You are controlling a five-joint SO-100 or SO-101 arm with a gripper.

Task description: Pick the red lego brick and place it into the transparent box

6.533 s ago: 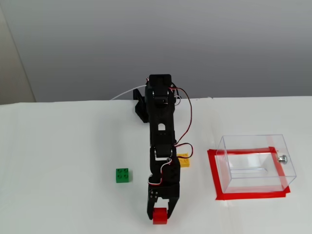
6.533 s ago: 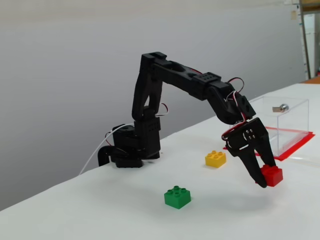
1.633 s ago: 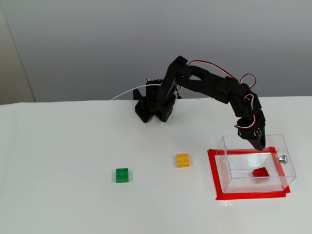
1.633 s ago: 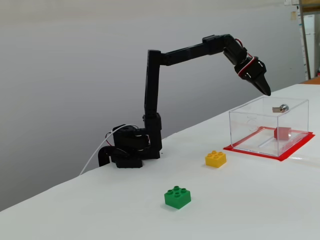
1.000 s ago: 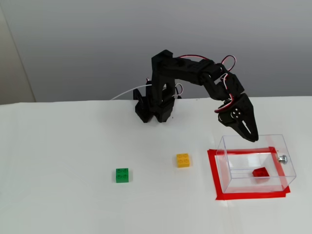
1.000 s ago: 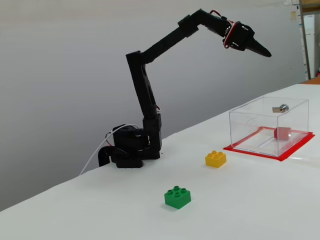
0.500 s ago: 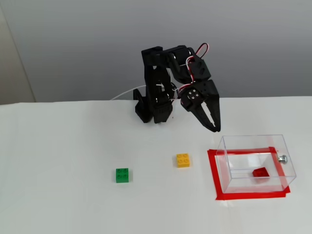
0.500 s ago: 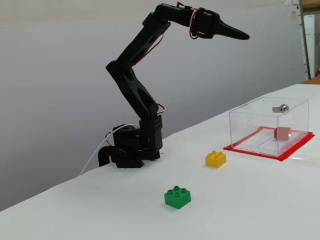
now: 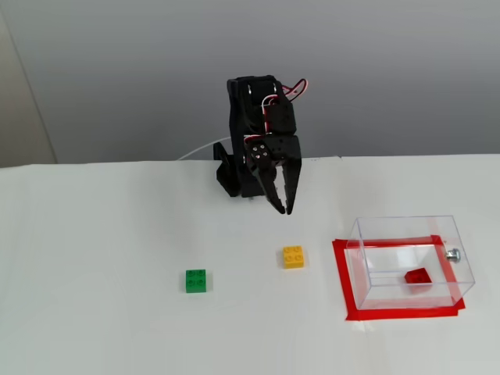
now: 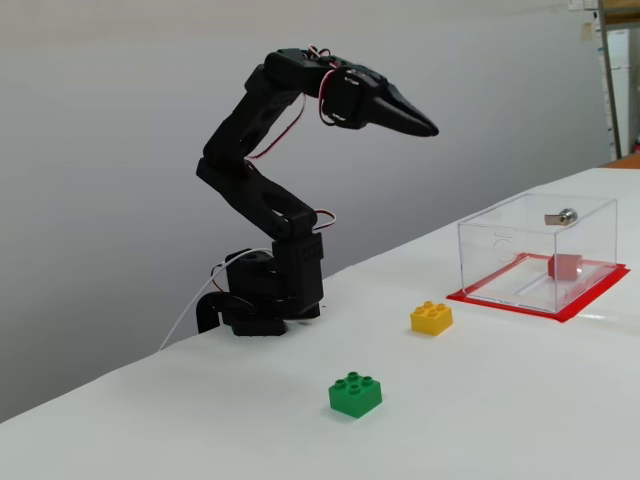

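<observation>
I see the white worktop first. The arm is folded over its base, and its pincer hangs in the air with nothing in it; its two tips are a little apart in a fixed view. The transparent box stands inside a red tape rectangle. The red lego brick lies on the floor of the box. Outside the box, the yellow brick and the green brick sit on the worktop.

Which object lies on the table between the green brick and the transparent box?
The yellow brick lies between the green brick and the transparent box; both fixed views show it.
</observation>
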